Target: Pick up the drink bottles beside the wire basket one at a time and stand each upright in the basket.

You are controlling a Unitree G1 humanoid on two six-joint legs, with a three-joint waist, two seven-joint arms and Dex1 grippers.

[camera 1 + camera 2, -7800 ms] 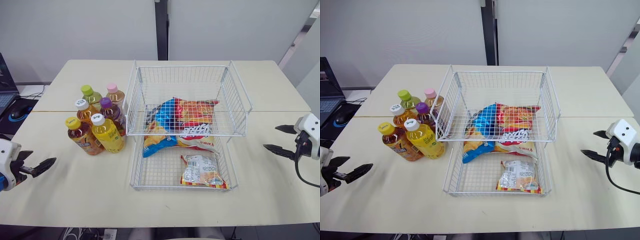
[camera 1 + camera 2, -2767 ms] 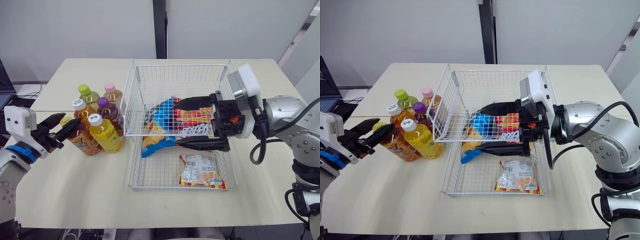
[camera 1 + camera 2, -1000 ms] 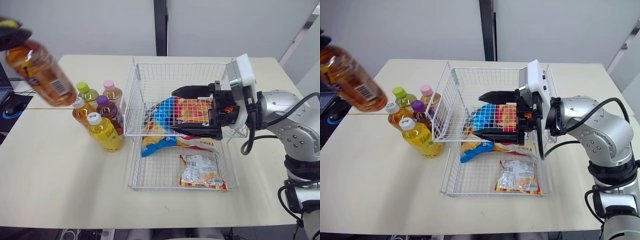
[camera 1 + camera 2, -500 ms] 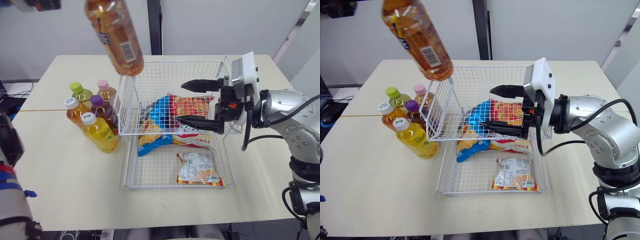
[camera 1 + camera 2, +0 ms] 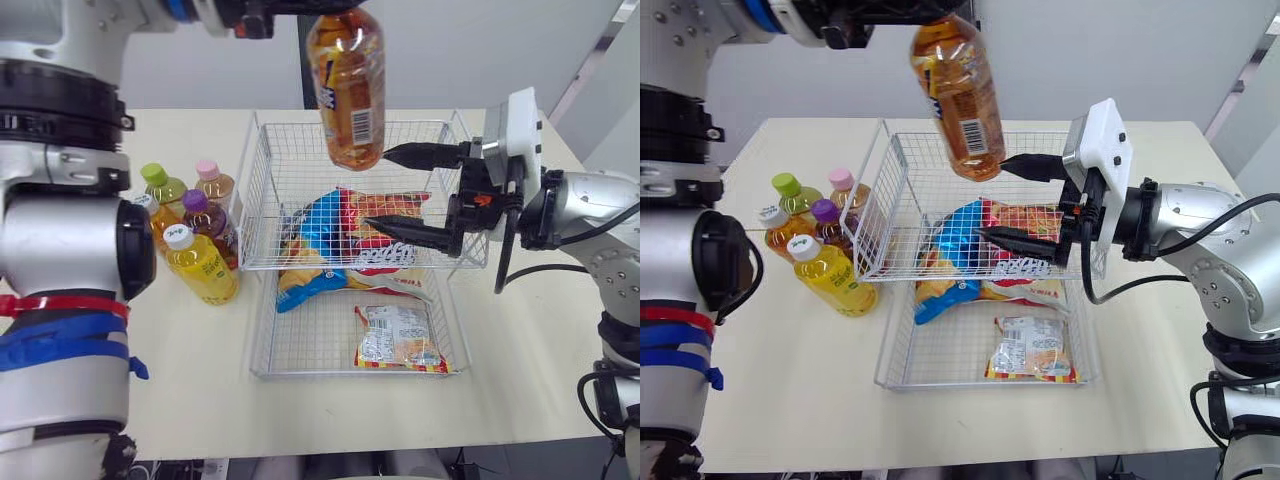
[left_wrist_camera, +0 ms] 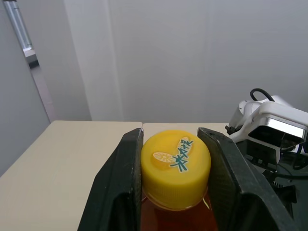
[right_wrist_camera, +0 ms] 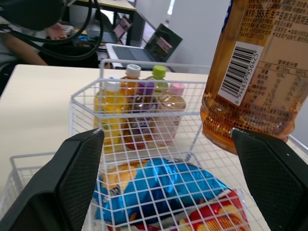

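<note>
Looking down from my head, the amber tea bottle is hanging cap-up, slightly tilted, in the upper middle of the frame over the wire basket. My right gripper is reaching in from the right edge, its fingers spread wide with nothing between them, just right of the bottle's base. Five other bottles are standing together at the left, just beside the basket; two snack bags and a small packet are lying inside it. At my left wrist, my left gripper is clamping the bottle's yellow cap at the lower middle. At my right wrist, my fingers are sitting far apart in the lower corners, and the bottle's base is showing at the upper right.
</note>
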